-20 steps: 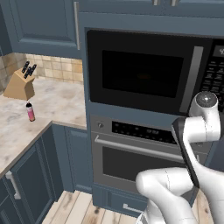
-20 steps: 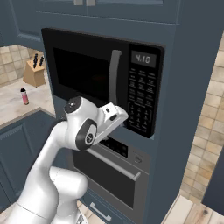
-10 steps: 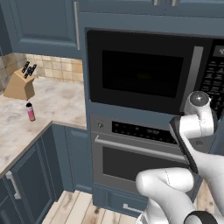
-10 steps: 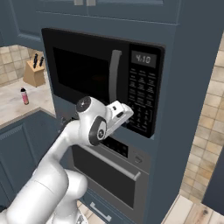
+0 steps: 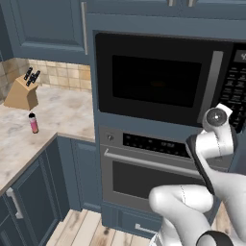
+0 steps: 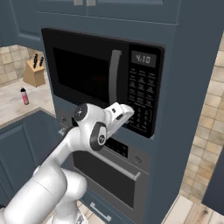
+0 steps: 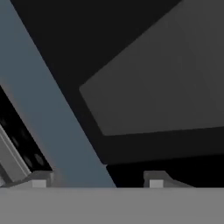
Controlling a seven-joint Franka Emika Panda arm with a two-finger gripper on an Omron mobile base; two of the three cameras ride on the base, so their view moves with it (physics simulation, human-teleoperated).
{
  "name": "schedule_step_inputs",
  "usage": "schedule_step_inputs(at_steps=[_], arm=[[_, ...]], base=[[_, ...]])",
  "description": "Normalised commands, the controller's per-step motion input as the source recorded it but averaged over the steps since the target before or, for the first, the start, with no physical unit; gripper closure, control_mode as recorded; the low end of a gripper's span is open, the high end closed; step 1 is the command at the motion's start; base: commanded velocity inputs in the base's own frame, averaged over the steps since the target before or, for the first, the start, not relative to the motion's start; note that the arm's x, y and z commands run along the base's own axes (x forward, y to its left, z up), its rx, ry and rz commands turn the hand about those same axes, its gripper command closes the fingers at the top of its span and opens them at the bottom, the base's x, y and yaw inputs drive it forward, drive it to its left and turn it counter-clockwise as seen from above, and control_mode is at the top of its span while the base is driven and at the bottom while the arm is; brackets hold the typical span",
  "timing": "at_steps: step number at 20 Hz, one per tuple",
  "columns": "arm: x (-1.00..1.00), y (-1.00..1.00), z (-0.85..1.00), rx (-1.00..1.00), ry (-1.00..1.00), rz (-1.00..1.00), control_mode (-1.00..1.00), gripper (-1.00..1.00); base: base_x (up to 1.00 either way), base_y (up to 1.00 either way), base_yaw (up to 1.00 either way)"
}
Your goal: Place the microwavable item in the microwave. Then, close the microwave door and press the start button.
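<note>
Hand [image 6: 127, 113] has pushed closer to the microwave [image 6: 100, 78] over the last second, beside its keypad panel [image 6: 142, 103], fingertips [image 7: 38, 180] apart. Microwave door [image 5: 156, 79] sits shut ahead of it; I judge start comes next. Cup location unclear.

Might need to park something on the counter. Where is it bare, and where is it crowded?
The counter is bare between the pink bottle and the oven cabinet, and along its near edge. It is crowded by the knife block and bottle.
</note>
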Motion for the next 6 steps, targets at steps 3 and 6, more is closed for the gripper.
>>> schedule_step_inputs(at_steps=[3, 6], arm=[[0.1, -0.42, 0.0, 0.0, 0.0, 0.0, -1.0, -1.0], [0.01, -0.55, 0.0, 0.0, 0.0, 0.0, -1.0, -1.0]], base=[[0.0, 0.0, 0.0], [0.0, 0.0, 0.0]])
